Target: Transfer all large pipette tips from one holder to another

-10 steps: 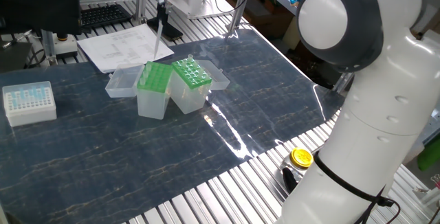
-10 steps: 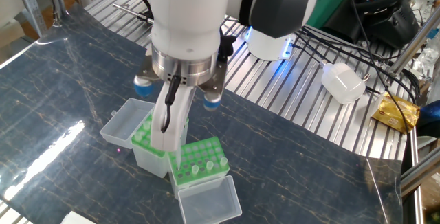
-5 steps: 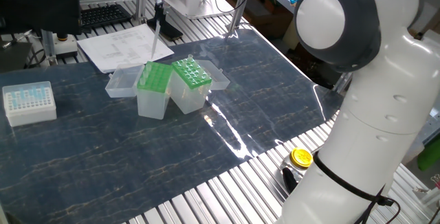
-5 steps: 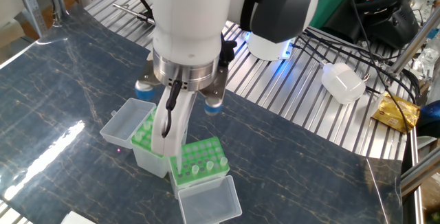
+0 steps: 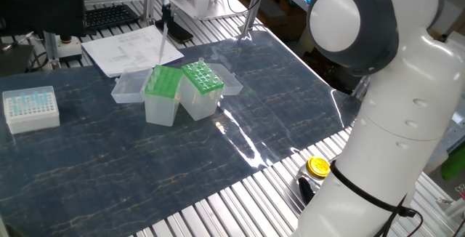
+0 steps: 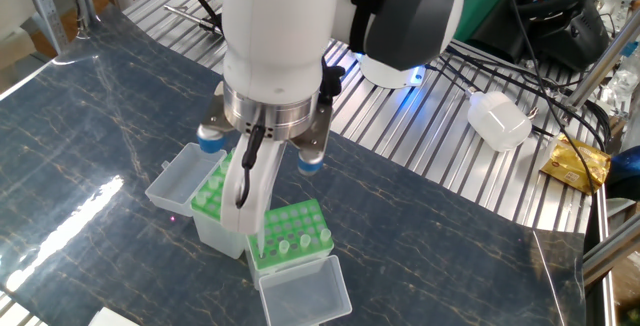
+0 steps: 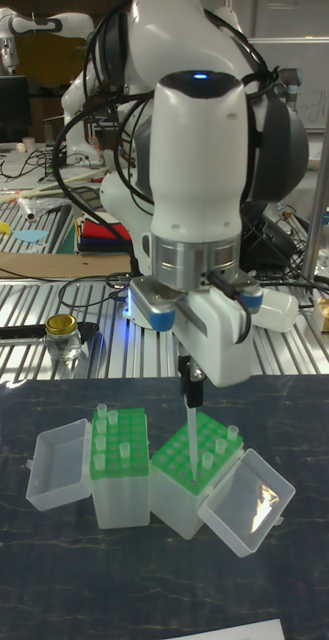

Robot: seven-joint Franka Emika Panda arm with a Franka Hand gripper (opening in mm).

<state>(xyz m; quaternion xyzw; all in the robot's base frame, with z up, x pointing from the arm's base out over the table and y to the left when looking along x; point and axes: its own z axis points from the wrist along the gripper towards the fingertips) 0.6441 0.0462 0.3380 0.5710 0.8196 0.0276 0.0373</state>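
Observation:
My gripper point(image 7: 191, 388) is shut on one large pipette tip point(image 7: 192, 432), a slim whitish cone hanging straight down. In one fixed view the gripper point(image 5: 168, 15) holds this tip point(image 5: 164, 42) with its point down at the green top of the wider holder. The wider holder point(image 7: 196, 478) sits tilted with several tips in its green grid point(image 5: 203, 75). The narrower, taller holder point(image 7: 119, 482) stands touching its side and also has several tips in its bright green rack point(image 5: 163, 81). The held tip's point hangs near where the two boxes meet, at the wider one. In the other fixed view the white hand point(image 6: 250, 191) hides the fingers.
An open clear lid point(image 5: 131, 88) lies beside the narrower box and another point(image 5: 231, 84) beside the wider one. A white box of pale-blue tips point(image 5: 30, 108) stands far left. Papers point(image 5: 131, 48) lie behind. A yellow-capped jar point(image 5: 318, 166) sits on the ribbed table edge.
The hand and its held tip have drifted a little, leftward in one fixed view. Both green-topped boxes stay where they were.

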